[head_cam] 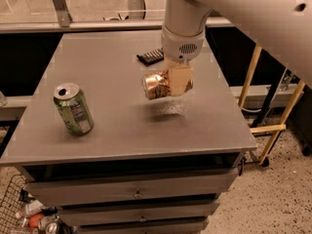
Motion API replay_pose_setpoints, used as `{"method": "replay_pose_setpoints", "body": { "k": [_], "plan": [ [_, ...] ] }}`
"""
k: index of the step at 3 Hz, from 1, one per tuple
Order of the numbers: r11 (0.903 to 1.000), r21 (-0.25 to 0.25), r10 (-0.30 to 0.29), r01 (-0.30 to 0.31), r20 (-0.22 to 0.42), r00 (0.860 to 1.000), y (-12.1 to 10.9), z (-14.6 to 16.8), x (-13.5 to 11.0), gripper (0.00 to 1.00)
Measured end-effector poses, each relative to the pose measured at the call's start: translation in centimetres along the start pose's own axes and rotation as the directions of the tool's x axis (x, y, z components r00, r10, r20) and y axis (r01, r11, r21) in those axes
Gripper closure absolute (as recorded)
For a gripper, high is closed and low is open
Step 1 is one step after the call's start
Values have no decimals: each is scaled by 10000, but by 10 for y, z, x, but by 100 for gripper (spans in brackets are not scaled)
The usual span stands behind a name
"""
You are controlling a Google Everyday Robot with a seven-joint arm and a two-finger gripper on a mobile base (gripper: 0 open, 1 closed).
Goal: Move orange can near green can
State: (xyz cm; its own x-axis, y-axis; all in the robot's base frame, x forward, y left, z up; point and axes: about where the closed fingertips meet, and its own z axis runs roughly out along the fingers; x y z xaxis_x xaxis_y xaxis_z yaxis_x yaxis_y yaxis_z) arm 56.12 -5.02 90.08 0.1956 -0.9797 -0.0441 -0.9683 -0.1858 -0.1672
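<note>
The orange can (157,85) is a shiny, dented orange-gold can lying sideways in my gripper (176,83), which is shut on it and holds it a little above the grey table (122,130); its shadow falls on the tabletop below. The green can (73,109), with a silver top and a white label panel, stands upright near the table's left front. The gripper and orange can are to the right of the green can, well apart from it.
A small dark flat object (150,56) lies on the table behind the gripper. Drawers (136,191) run under the tabletop. A wire basket with litter (29,213) sits at the lower left floor. A wooden frame (265,128) stands to the right.
</note>
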Motion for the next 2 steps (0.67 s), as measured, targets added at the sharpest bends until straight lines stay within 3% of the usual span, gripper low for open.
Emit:
{"method": "replay_pose_setpoints", "body": {
  "k": [1, 2],
  "plan": [
    [10000, 44, -7, 7, 17, 10000, -1, 0, -1, 100],
    [9948, -137, -1005, 1008, 174, 9948, -14, 19, -41, 100]
  ]
}}
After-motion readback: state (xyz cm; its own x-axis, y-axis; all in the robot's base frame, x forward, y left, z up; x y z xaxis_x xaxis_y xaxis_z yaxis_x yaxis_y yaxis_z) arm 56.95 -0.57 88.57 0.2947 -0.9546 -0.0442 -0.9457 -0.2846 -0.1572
